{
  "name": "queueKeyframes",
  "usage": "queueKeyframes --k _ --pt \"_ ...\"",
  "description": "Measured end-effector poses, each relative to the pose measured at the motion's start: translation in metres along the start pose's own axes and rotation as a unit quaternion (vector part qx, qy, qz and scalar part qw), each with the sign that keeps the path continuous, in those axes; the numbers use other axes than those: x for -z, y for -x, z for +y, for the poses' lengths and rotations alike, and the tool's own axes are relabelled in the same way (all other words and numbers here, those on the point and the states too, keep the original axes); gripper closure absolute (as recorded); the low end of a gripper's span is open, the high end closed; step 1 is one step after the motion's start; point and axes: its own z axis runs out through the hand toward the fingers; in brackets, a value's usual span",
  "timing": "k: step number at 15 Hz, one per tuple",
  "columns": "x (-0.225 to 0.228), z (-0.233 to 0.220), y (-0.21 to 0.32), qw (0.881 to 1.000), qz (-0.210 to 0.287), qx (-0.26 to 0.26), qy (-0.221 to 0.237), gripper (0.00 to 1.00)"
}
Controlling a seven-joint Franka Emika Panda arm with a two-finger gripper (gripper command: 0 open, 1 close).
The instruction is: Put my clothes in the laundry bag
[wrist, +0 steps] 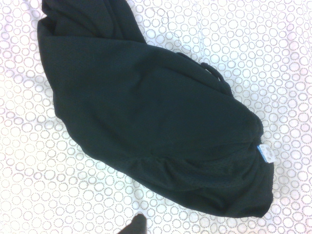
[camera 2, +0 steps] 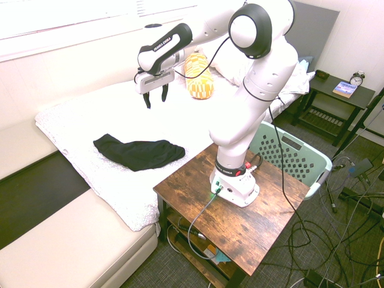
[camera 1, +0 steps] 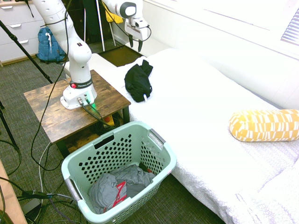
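Observation:
The clothes point(camera 1: 138, 81), a crumpled black garment with a small white tag, lie on the white bed near its edge by the wooden table; they fill most of the wrist view point(wrist: 151, 117) and show as a flat dark heap point(camera 2: 139, 152). My gripper point(camera 1: 135, 44) hangs open in the air well above the clothes, fingers pointing down and holding nothing point(camera 2: 155, 94). The laundry bag point(camera 1: 159, 140), a mint-green perforated basket with grey handles, stands on the floor beside the bed; nearly all of it point(camera 2: 294, 157) shows, clear of the arm.
A grey garment with a red and white mark point(camera 1: 117, 186) lies inside the basket. A wooden side table point(camera 1: 51, 112) bears the arm's base. A yellow patterned bolster point(camera 1: 264, 125) rests on the bed. A blue backpack point(camera 1: 48, 45) stands by the drawers.

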Motion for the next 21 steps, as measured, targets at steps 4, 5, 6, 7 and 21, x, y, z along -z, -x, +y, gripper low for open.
queueKeyframes --k 4,5,6,7,21 --pt "-0.014 -0.011 -0.004 1.000 -0.006 -0.001 0.001 0.00" --pt "-0.027 -0.024 -0.005 1.000 -0.010 0.006 0.001 0.00" --pt "-0.046 -0.043 -0.001 1.000 -0.019 0.022 0.004 0.00" --pt "-0.064 -0.067 0.004 0.999 -0.029 0.042 0.010 0.00" --pt "-0.334 -0.273 0.023 0.980 -0.036 0.144 0.129 1.00"
